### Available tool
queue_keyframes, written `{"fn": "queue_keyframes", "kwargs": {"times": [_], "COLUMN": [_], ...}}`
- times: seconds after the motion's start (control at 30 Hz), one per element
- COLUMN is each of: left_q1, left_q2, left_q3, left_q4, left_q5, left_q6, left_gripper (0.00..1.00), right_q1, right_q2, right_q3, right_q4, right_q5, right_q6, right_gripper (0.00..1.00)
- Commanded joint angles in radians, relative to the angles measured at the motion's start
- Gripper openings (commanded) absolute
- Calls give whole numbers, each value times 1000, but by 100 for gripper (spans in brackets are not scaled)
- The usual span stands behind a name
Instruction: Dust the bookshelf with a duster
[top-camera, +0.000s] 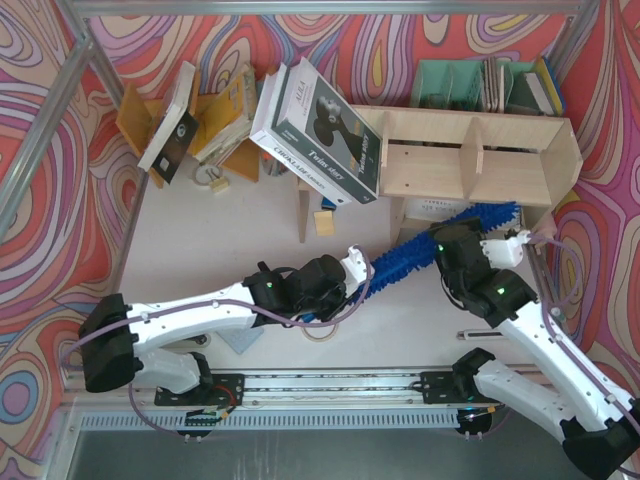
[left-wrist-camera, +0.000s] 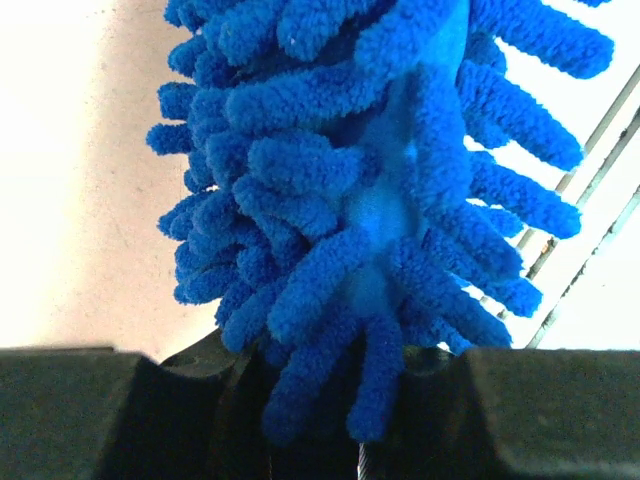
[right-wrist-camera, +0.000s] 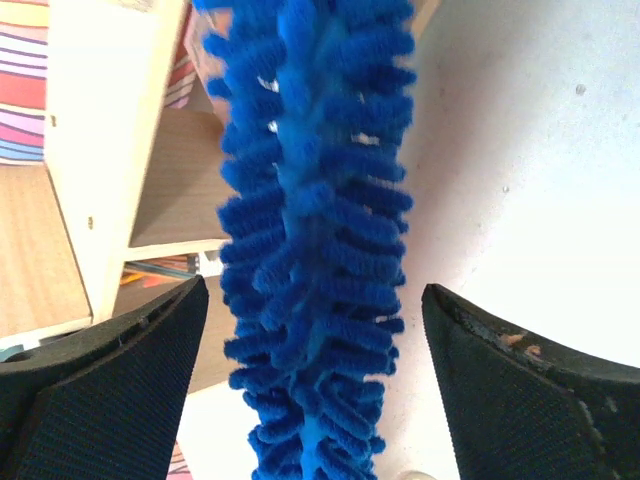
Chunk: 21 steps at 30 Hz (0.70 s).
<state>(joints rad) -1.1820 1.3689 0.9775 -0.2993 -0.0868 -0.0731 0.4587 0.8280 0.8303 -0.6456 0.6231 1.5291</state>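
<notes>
Left jaws clamped on duster (left-wrist-camera: 380, 200); right jaws wide apart, straddling it; book (top-camera: 318, 130) leans on bookshelf (top-camera: 520, 172).

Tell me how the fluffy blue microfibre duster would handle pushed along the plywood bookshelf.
The fluffy bright-blue microfibre duster probably squashes easily: its pile bulges around the shut left tool, so it likely won't slip. Held near one end, with the right tool open around it, it runs straight, so it is probably light with a stiffish core.
</notes>
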Motion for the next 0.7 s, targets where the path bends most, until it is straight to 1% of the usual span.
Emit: {"fn": "queue_keyframes", "kwargs": {"times": [0.0,0.07,0.17,0.3,0.4,0.5,0.6,0.67], "left_q1": [-10,-17,-32,-34,-35,-49,-79,-98], "left_q2": [-70,-89,-112,-101,-55,-21,-32,-45], "left_q3": [-9,-5,-4,-7,3,13,10,19], "left_q4": [-37,-70,-92,-77,-67,-67,-57,-69], "left_q5": [4,14,10,31,32,13,-22,-45], "left_q6": [-23,-33,-51,-83,-103,-103,-97,-95], "left_gripper": [0,0,0,0,0,0,0,0], "right_q1": [0,0,2,1,2,1,0,2], "right_q2": [-32,-45,-48,13,75,107,92,67], "right_q3": [76,110,158,241,304,333,341,351], "right_q4": [-97,-107,-73,-39,-48,-69,-35,11], "right_q5": [119,154,187,161,119,98,89,84], "right_q6": [-119,-177,-313,-490,-543,-546,-605,-673], "right_gripper": [80,84,90,93,94,95,96,96]}}
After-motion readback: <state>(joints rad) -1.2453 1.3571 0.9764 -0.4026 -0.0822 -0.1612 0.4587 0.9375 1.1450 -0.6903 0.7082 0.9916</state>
